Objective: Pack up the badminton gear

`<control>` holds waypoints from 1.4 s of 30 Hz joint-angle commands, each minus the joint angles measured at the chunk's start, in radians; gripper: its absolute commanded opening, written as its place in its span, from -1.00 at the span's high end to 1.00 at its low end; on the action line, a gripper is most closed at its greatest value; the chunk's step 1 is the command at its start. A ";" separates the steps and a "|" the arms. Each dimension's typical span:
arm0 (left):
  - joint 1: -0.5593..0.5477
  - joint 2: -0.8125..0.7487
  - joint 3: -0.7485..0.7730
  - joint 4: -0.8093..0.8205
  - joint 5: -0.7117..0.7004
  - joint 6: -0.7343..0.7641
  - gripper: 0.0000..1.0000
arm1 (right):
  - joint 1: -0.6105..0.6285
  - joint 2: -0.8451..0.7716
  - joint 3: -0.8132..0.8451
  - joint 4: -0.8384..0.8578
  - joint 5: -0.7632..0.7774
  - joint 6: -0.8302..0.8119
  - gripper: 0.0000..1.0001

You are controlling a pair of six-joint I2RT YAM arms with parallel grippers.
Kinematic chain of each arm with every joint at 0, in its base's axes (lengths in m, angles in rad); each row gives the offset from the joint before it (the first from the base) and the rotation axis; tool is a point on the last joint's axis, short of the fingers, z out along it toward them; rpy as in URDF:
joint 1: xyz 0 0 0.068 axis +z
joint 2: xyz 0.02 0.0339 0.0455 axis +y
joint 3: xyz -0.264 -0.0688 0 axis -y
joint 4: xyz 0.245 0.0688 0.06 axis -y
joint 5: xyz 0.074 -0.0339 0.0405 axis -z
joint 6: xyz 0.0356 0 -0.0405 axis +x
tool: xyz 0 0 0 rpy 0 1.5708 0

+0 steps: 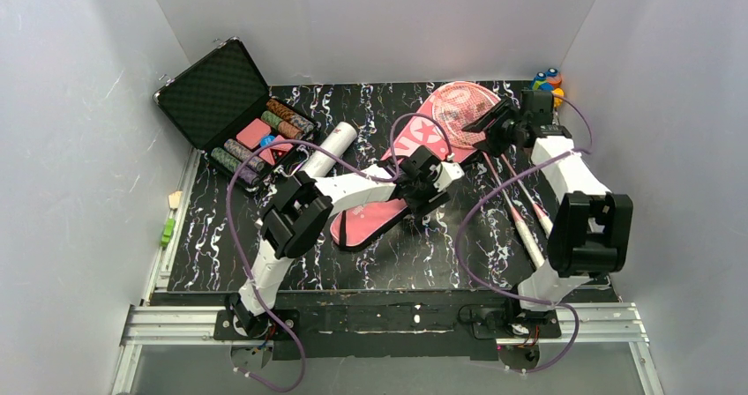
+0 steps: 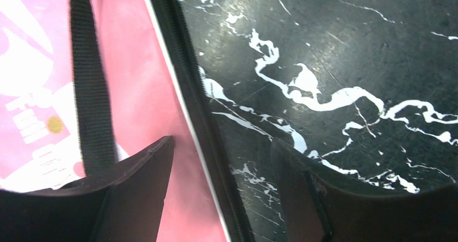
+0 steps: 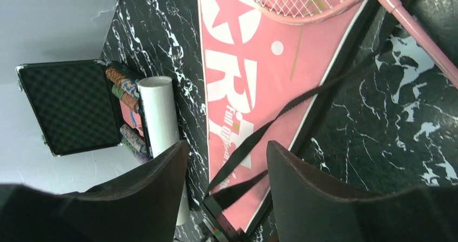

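1. The pink cover (image 3: 254, 80) carries big white letters, "OR" in the right wrist view with a pink star inside the "O". A line of small script under them is too blurred to read.
2. The black case (image 1: 216, 82) stands open at the bench's (image 1: 220, 254) 10 o'clock corner, with rows of chips (image 1: 287, 117) inside.
3. The cover runs across mid-bench from 7 o'clock to 1 o'clock. A pink racket head (image 1: 460, 104) lies on its wide 1 o'clock end. Whether its zip is undone I cannot tell.
4. Two white handles (image 1: 529, 241) point to 5 o'clock, right of the cover.
5. The white tube (image 1: 332, 148) lies between case and cover.
6. The left jaws are parted, holding nothing, and straddle the cover's zip edge (image 2: 189, 107), with the strap (image 2: 89, 91) at their 10 o'clock.
7. The right jaws are spread and empty above the cover's 1 o'clock end.
8. A multicoloured toy (image 1: 549, 81) sits in the 1 o'clock corner.
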 commanded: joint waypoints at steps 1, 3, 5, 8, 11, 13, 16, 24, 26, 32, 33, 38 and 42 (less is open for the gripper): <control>0.007 -0.023 0.057 0.042 -0.050 0.024 -0.27 | -0.002 -0.071 -0.095 -0.004 -0.010 -0.036 -0.27; 0.007 -0.030 0.047 0.050 -0.049 0.025 -0.26 | -0.004 -0.090 -0.151 0.011 -0.019 -0.036 -0.27; 0.007 -0.039 0.039 0.053 -0.045 0.026 -0.25 | -0.004 -0.100 -0.190 0.025 -0.029 -0.034 -0.26; 0.007 -0.048 0.022 0.067 -0.049 0.040 -0.24 | -0.004 -0.110 -0.231 0.046 -0.035 -0.024 -0.25; 0.007 -0.033 0.030 0.055 -0.049 0.053 -0.24 | -0.004 -0.114 -0.241 0.048 -0.038 -0.022 -0.24; 0.008 -0.022 0.036 0.045 -0.050 0.058 -0.25 | -0.003 -0.122 -0.239 0.041 -0.033 -0.026 -0.24; 0.015 -0.006 0.040 0.043 -0.050 0.062 -0.24 | -0.004 -0.135 -0.234 0.033 -0.030 -0.028 -0.24; 0.075 0.039 0.091 -0.008 -0.010 0.007 0.51 | -0.032 -0.171 -0.253 0.034 -0.036 -0.030 -0.19; 0.093 0.055 0.121 -0.042 0.026 -0.018 0.55 | -0.036 -0.181 -0.261 0.038 -0.038 -0.026 -0.18; 0.094 0.018 0.085 -0.051 0.081 -0.004 -0.21 | -0.042 -0.195 -0.262 0.028 -0.041 -0.034 -0.20; 0.095 0.009 0.082 -0.050 0.089 -0.005 -0.28 | -0.042 -0.195 -0.264 0.030 -0.043 -0.033 -0.20; 0.095 -0.023 0.089 -0.051 0.139 -0.013 -0.41 | -0.042 -0.193 -0.279 0.043 -0.048 -0.024 -0.20; 0.081 -0.029 0.076 -0.063 0.163 0.006 -0.42 | -0.042 -0.195 -0.293 0.052 -0.050 -0.017 -0.20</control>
